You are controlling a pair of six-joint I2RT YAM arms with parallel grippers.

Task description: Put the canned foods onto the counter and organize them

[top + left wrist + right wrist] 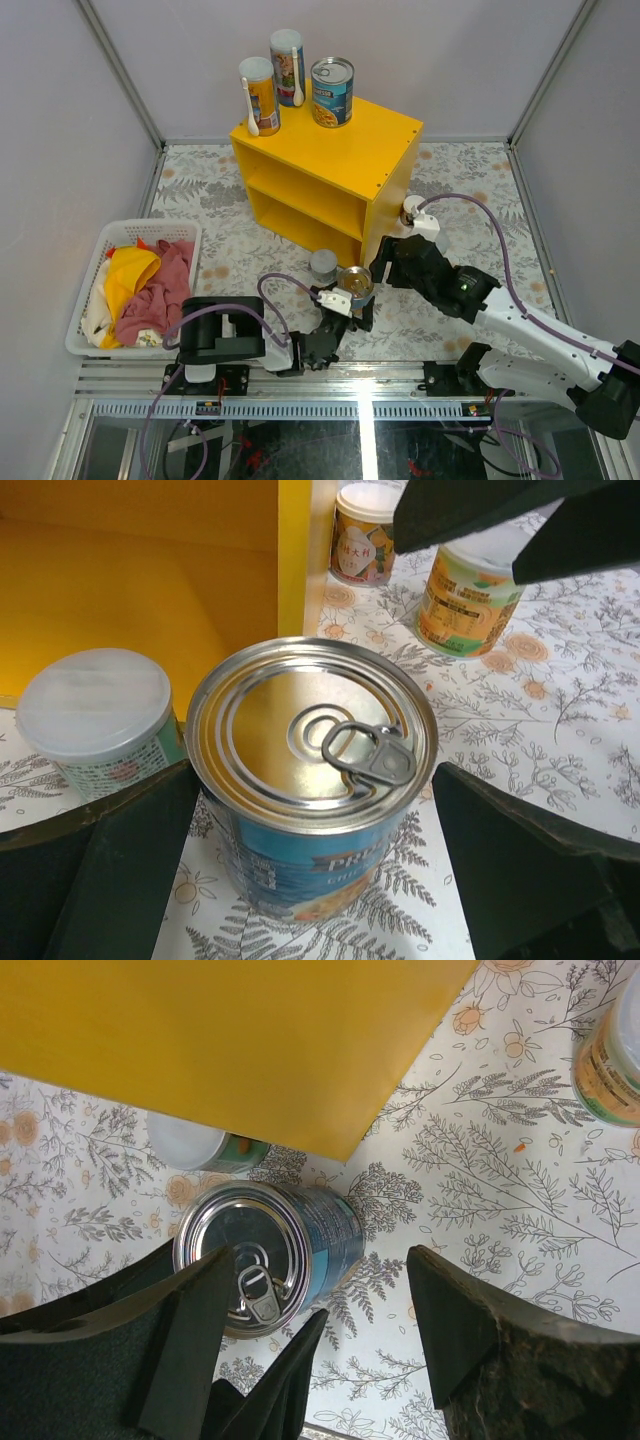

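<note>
Canned foods sit in two places. Three stand on the flat top of the yellow counter (pixel 385 125): a left tube (pixel 260 95), a rear tube (pixel 288 68) and a blue-labelled can (pixel 331 92). The others rest on the bench (pixel 470 190) around the counter's front corner.

The one between the left fingers is a steel pull-tab can (pixel 312 735). It stands upright on the bench just in front of that corner, with a short pale-lidded can (pixel 95 705) just beside it. The left end effector (pixel 315 775) has a finger on either side of the steel can, tips right up against its wall. From where I stand I can't tell whether it is squeezing. The right end effector (pixel 320 1260) hangs close above the same spot, spread wide and holding nothing.

To lift it well, I'd say the left arm wants a firm, centred pinch on the wall below the rim. It should then rise straight up before swinging toward the top, so the neighbour isn't knocked. The right arm looks crowded in there and ought to give way. Beside the blue-labelled can seems the tidy place for it, like with like.
</note>
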